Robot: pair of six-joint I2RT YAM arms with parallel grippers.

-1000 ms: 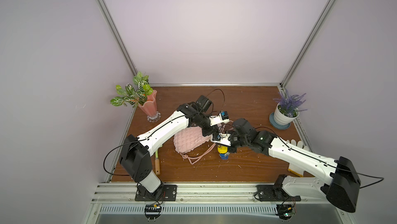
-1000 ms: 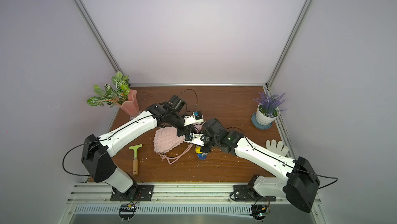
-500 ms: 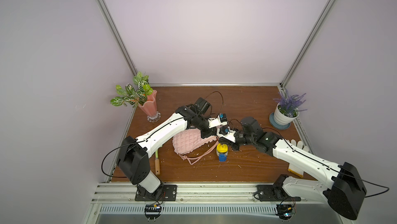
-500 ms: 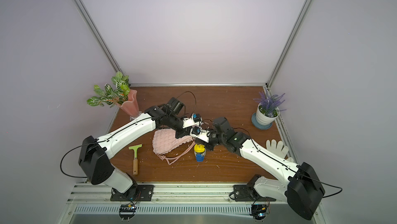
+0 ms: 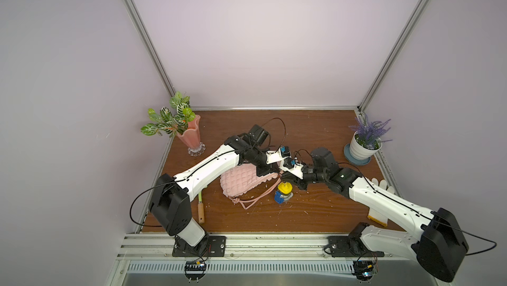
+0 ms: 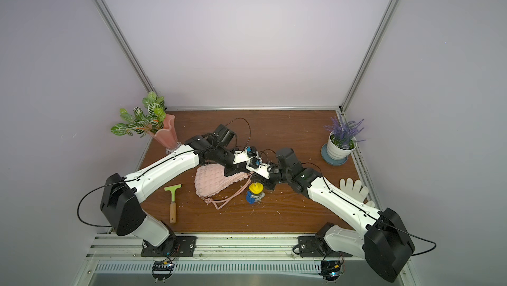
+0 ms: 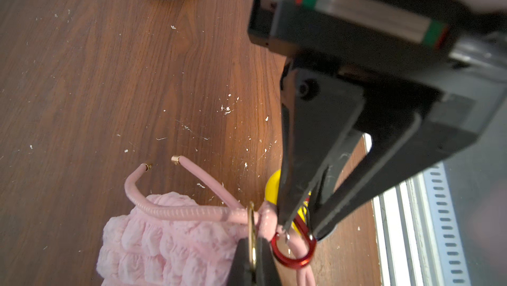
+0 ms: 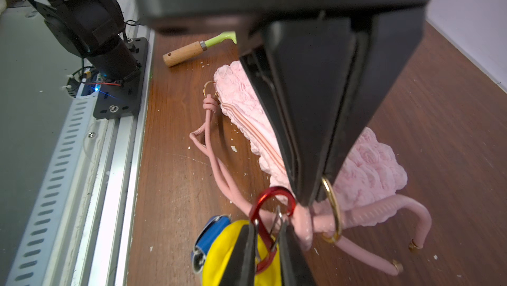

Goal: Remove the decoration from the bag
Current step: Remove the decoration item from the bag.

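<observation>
The pale-pink quilted bag [image 5: 241, 183] [image 6: 214, 183] lies on the wooden table under my left arm. My left gripper [image 7: 253, 240] [image 5: 277, 173] is shut on the bag's gold ring [image 7: 251, 224] [image 8: 333, 207]. The decoration [image 5: 283, 192] [image 6: 255, 192], with its yellow cap and blue part, sits just in front of the bag's right corner. Its red clip [image 8: 270, 194] [image 7: 290, 258] still loops the pink cord strap [image 8: 214, 161]. My right gripper [image 8: 267, 229] [image 5: 285, 181] holds that clip between narrowly parted jaws, with the wire gate pushed inward.
A pink vase of leaves [image 5: 189, 139] stands at the back left and a lavender pot [image 5: 362, 147] at the back right. A green scraper with a wooden handle [image 6: 172, 202] lies left of the bag. A white glove [image 6: 354, 188] lies under my right arm.
My right gripper drew back from over the decoration to the clip at the bag's corner, uncovering the figurine, and its jaws parted slightly. The left gripper kept its hold on the ring.
</observation>
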